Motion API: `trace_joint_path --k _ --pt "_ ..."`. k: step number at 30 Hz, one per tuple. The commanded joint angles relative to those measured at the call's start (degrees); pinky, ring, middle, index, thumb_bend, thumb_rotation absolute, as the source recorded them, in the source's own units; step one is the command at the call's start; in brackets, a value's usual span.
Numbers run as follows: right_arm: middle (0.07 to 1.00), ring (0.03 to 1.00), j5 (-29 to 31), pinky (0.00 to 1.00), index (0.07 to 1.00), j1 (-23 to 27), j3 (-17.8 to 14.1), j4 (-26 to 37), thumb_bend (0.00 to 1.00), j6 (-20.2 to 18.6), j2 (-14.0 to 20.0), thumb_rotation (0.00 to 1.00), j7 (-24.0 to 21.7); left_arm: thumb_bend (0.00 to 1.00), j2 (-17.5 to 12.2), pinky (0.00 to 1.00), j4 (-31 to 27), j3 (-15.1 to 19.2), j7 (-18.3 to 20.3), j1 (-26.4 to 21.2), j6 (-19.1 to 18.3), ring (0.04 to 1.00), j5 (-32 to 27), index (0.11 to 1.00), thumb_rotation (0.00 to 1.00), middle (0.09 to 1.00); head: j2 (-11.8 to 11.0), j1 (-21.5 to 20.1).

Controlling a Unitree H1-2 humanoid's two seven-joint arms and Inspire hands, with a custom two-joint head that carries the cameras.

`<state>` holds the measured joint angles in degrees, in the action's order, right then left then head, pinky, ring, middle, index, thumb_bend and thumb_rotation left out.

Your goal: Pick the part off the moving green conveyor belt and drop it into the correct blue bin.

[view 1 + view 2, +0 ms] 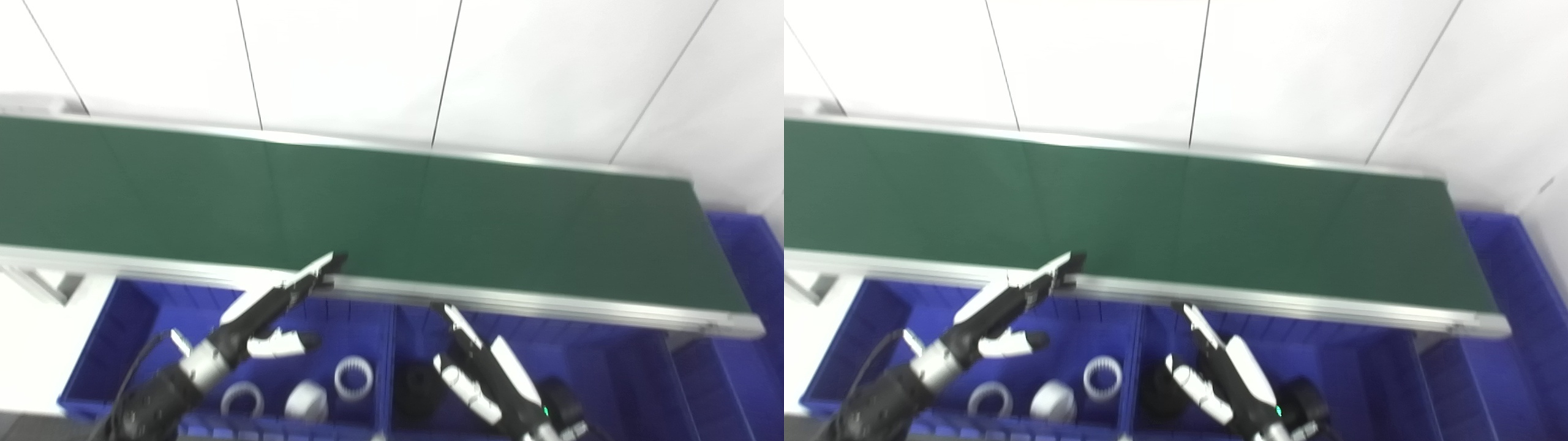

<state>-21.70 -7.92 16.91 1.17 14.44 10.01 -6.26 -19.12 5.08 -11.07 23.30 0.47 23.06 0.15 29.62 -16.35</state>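
Observation:
The green conveyor belt runs across the view with no part on it. My left hand is open, fingers stretched toward the belt's near rail, over the left blue bin. That bin holds white ring parts and a white rounded part. My right hand is open with fingers apart over the middle blue bin, which holds black parts.
Another blue bin sits past the belt's right end. A white panelled wall stands behind the belt. The metal near rail edges the belt above the bins.

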Motion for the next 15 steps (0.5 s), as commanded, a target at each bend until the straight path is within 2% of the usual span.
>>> trace_joint_path --k 1,7,15 --pt "1.0 0.99 -0.3 0.94 0.984 1.2 -0.3 2.0 0.45 3.0 -0.4 1.0 1.2 0.58 -0.1 0.95 -1.4 0.6 0.0 -2.3 2.7 0.985 -1.6 0.983 0.79 0.999 0.4 -0.1" --pt "1.0 0.992 -0.1 0.95 0.993 0.7 -0.1 3.8 0.43 2.1 -0.3 1.0 0.8 0.59 -0.4 0.98 -1.9 0.7 0.5 -1.4 2.8 1.0 -3.0 0.983 0.85 1.0 1.3 0.1" --pt "1.0 0.988 -0.8 0.94 0.99 0.4 -0.3 4.4 0.42 2.0 -0.6 1.0 1.1 0.55 -0.4 0.92 -0.4 1.0 0.7 -0.7 3.8 0.953 -2.7 0.956 0.85 0.971 1.8 -0.4"
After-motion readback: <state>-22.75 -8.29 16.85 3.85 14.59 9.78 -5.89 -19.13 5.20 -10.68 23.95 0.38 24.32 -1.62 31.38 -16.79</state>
